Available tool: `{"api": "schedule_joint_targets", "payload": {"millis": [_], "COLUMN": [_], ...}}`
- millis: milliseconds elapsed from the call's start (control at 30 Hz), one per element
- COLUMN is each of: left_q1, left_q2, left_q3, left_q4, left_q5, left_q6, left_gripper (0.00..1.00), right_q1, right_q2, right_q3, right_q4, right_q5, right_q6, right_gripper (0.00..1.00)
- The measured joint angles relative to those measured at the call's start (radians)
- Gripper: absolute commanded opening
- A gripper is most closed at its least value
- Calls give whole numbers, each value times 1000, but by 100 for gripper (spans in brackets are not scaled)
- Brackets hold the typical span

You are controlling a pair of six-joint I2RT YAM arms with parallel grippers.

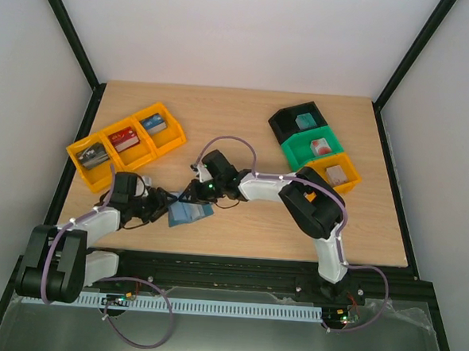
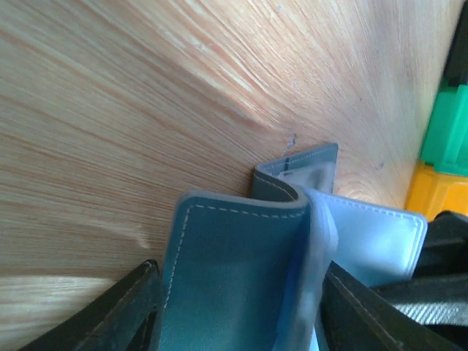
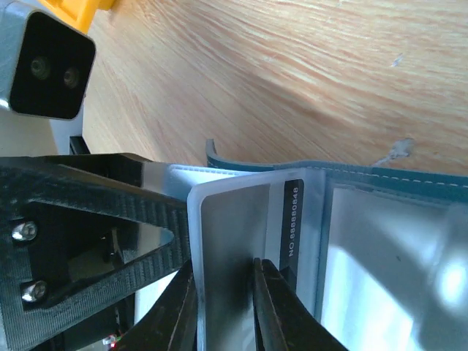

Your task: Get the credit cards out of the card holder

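The blue-teal card holder lies open on the wooden table between both arms. My left gripper comes at it from the left. In the left wrist view the holder's stitched cover fills the gap of my left gripper, with a black finger against each side. My right gripper reaches in from above. In the right wrist view my right gripper is partly open at a pale pocket leaf standing up from the holder. A credit card with a black numbered stripe sits in that leaf.
Three joined orange trays with blocks stand at the back left. A black tray, a green tray and an orange tray stand at the back right. The left arm's fingers are close beside my right fingers.
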Motion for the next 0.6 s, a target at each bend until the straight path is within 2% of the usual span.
{"api": "schedule_joint_targets", "payload": {"millis": [67, 167, 300, 400, 600], "left_q1": [0, 0, 0, 5, 4], "left_q2": [3, 8, 13, 14, 17], "left_q3": [-4, -5, -10, -21, -25], "left_q4": [-2, -3, -9, -12, 6], "left_q5": [-5, -8, -14, -28, -5], "left_q6": [2, -1, 0, -2, -12], "left_gripper": [50, 40, 17, 3, 2], "right_q1": [8, 6, 4, 4, 21], "right_q2": [0, 0, 0, 0, -6], "right_q3": [0, 2, 2, 6, 34], "right_q4": [-2, -9, -11, -11, -14], "right_q5": [0, 0, 1, -6, -41], "right_q6": [1, 0, -1, -3, -34], "right_gripper": [16, 14, 19, 27, 39]}}
